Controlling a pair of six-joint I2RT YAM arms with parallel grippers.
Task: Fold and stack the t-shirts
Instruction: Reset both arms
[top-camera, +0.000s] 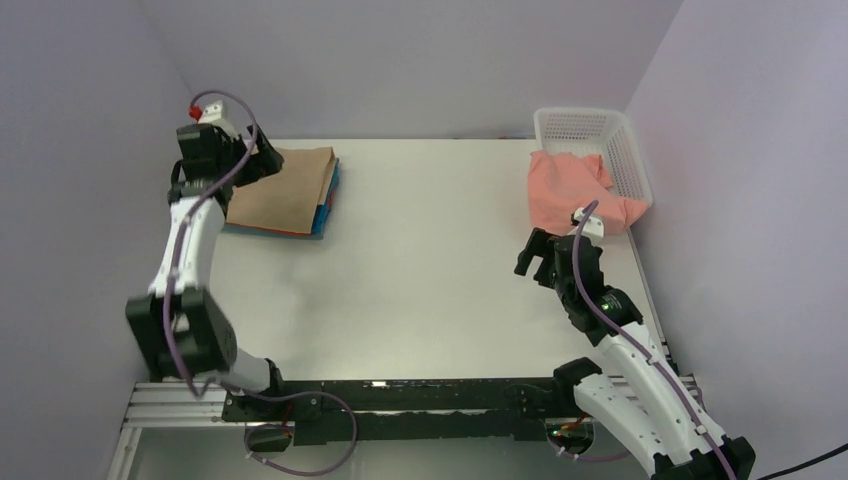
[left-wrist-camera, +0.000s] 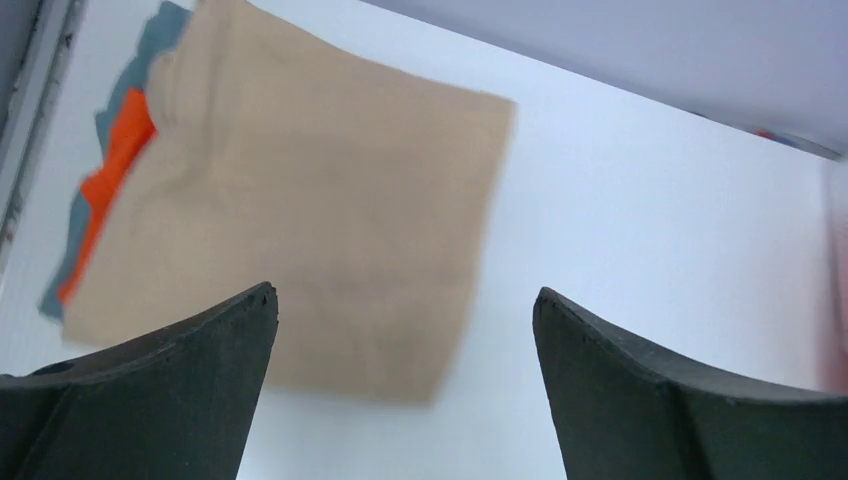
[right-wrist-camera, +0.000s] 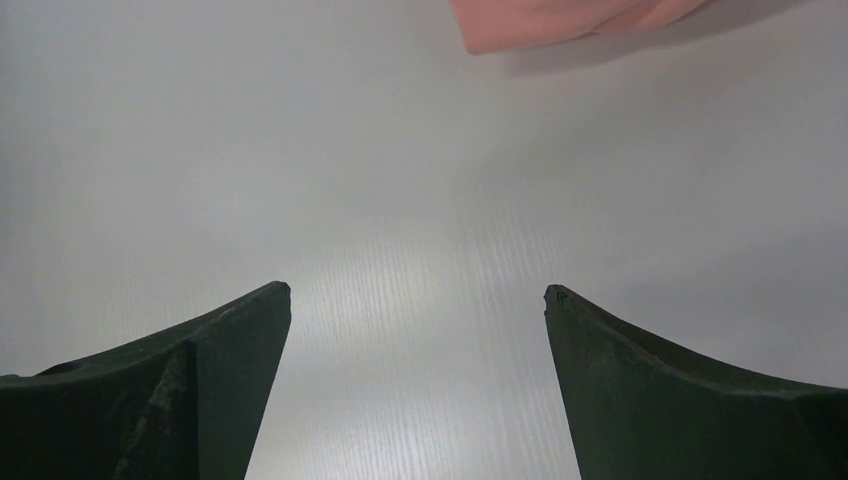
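A folded stack lies at the table's far left, with the tan-beige t-shirt (top-camera: 285, 190) on top and blue, orange and grey edges under it. In the left wrist view the tan t-shirt (left-wrist-camera: 300, 220) covers the orange t-shirt (left-wrist-camera: 120, 160) and grey t-shirt (left-wrist-camera: 150, 40). My left gripper (top-camera: 262, 160) is open and empty above the stack's far left corner; it also shows in the left wrist view (left-wrist-camera: 405, 300). The salmon-pink t-shirt (top-camera: 575, 190) hangs crumpled out of the white basket (top-camera: 585, 125); its corner shows in the right wrist view (right-wrist-camera: 540, 20). My right gripper (top-camera: 532, 255) is open and empty over bare table, near the pink t-shirt; it also shows in the right wrist view (right-wrist-camera: 417, 295).
The white lattice basket stands at the far right corner against the wall. Lilac walls close in the table on the left, back and right. The white table (top-camera: 430, 260) lies between the stack and the basket.
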